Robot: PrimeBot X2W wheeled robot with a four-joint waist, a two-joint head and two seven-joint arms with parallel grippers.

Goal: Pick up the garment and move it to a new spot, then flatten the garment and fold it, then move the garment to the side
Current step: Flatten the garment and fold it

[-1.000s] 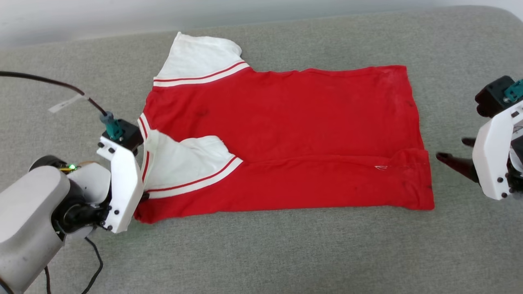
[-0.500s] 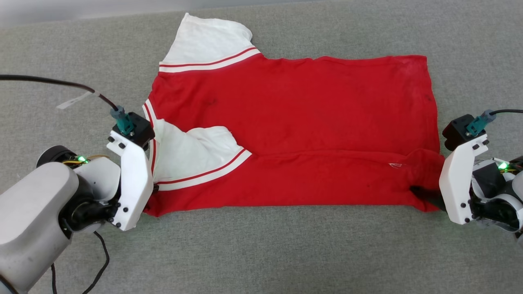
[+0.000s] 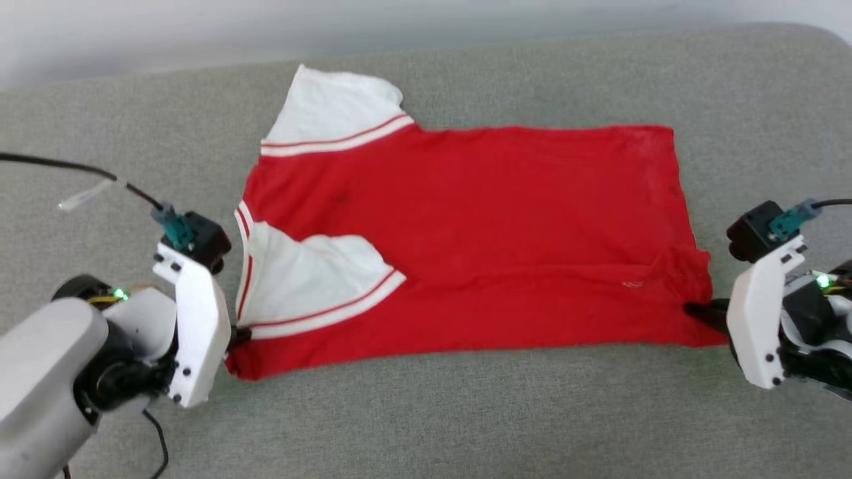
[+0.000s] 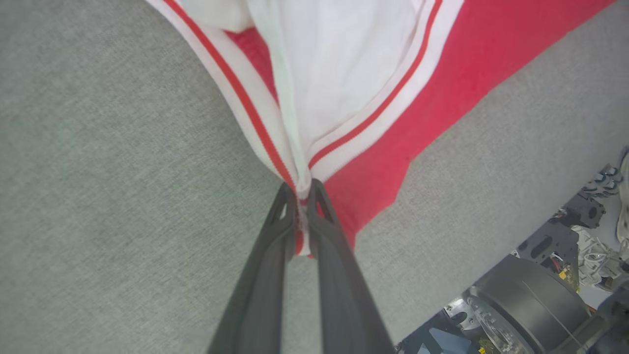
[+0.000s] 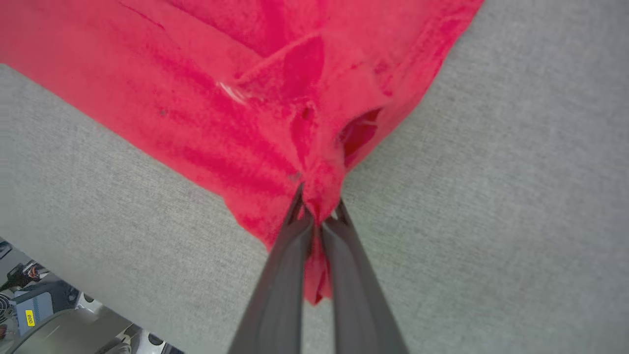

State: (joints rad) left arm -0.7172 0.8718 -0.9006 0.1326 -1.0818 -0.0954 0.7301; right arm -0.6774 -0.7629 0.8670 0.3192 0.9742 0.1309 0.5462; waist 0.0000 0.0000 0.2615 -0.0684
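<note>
The garment (image 3: 466, 233), a red shirt with white sleeves and striped trim, lies spread on the grey padded surface, plain red side up, one sleeve folded over its near left part. My left gripper (image 3: 236, 334) is shut on the garment's near left corner; in the left wrist view the striped trim (image 4: 302, 184) is pinched between the dark fingers (image 4: 275, 255). At the near right corner my right gripper (image 3: 699, 311) is shut on the red hem, and the right wrist view shows bunched red cloth (image 5: 319, 196) caught between its fingers (image 5: 287, 265).
Grey padded surface (image 3: 426, 426) extends all around the garment, with free room in front and at both sides. Its far edge meets a pale wall at the top. A black cable (image 3: 73, 169) runs from my left wrist.
My right gripper has come in from the right, open, and shut on the garment's near right corner. The head camera has shifted. My left gripper keeps its grip.
</note>
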